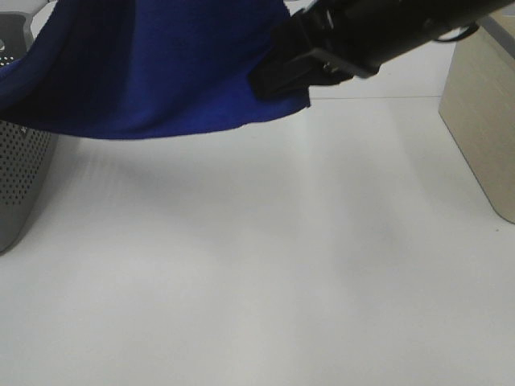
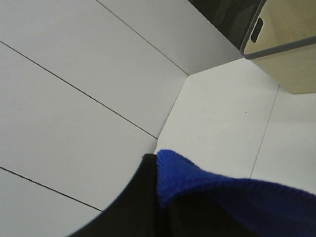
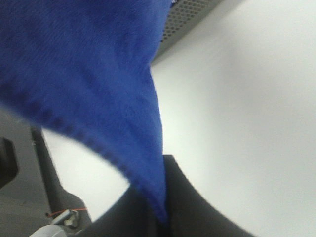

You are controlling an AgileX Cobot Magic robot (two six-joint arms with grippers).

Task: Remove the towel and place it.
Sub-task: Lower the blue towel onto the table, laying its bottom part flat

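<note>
The royal-blue towel [image 1: 153, 68] hangs spread in the air above the white table [image 1: 265, 265], across the upper left of the exterior view. My right gripper [image 1: 278, 76] is shut on its right corner. In the right wrist view the towel [image 3: 84, 74] drapes down into the pinch of that gripper [image 3: 160, 217]. In the left wrist view a corner of the towel [image 2: 197, 182] sits pinched in my left gripper [image 2: 158, 197]. The left gripper itself is out of the exterior view. The towel's white tag is hidden.
A grey perforated basket [image 1: 18, 181] stands at the table's left edge under the towel's left end; it also shows in the right wrist view [image 3: 190, 17]. A beige box [image 1: 483, 129] stands at the right; it also shows in the left wrist view [image 2: 284, 49].
</note>
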